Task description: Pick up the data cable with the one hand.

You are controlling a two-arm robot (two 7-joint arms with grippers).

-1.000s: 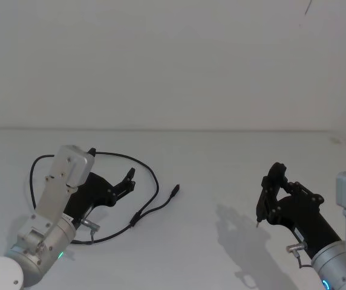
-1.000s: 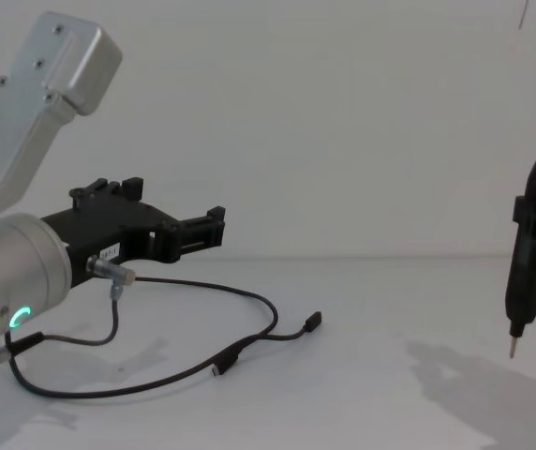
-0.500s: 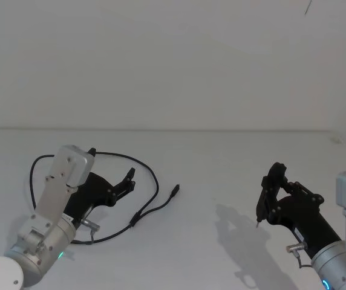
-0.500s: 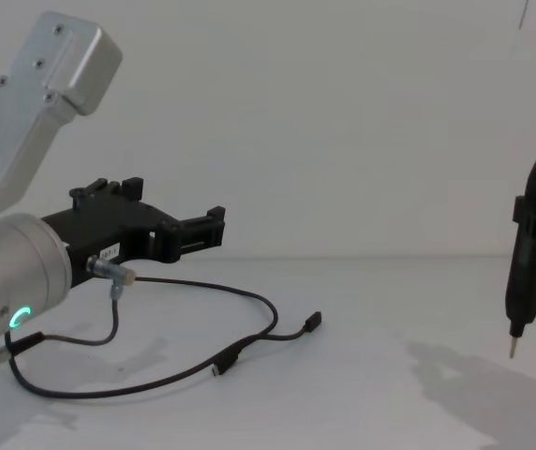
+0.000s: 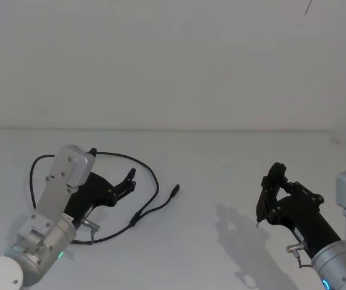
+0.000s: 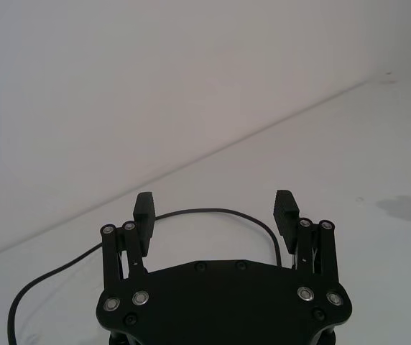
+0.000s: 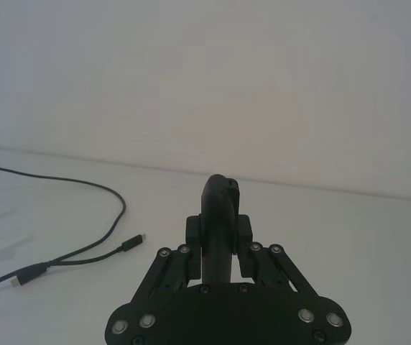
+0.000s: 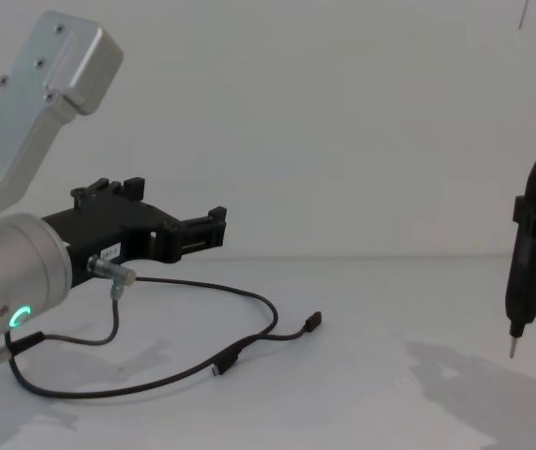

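On the white tabletop (image 5: 221,158): a long thin black flexible data cable (image 5: 135,217) lies flat in a loose open loop on the robot's left side. One small plug end points toward the middle of the table.
Left gripper: a black angular plastic left gripper (image 6: 215,212), joined to a silver cylinder (image 8: 15,272) with a green glowing ring (image 8: 19,318), hangs above the loop. It points forward and is clear of the surface.
Left pincer state: its fingers are spread wide with nothing between them. In the left wrist view the cord curves across the table beyond the fingertips and does not touch them.
Right gripper: a matching black right gripper (image 7: 220,237) sits well apart on the right side. It is clamped around a slim black pen-like tool (image 8: 528,253) whose metal tip points down above the table, and it looks parked.
Done so far: by my reading, only the approach. The left pincer is opened and positioned over the cable's area.
Left to do: lowering onto the cord, closing on it and lifting. No part of the cable is off the table yet.
Likely difficulty: the cord is thin and lies flush on the surface, so the fingertips probably need to come right down to the tabletop. Being limp, it would sag on either side of the grip.
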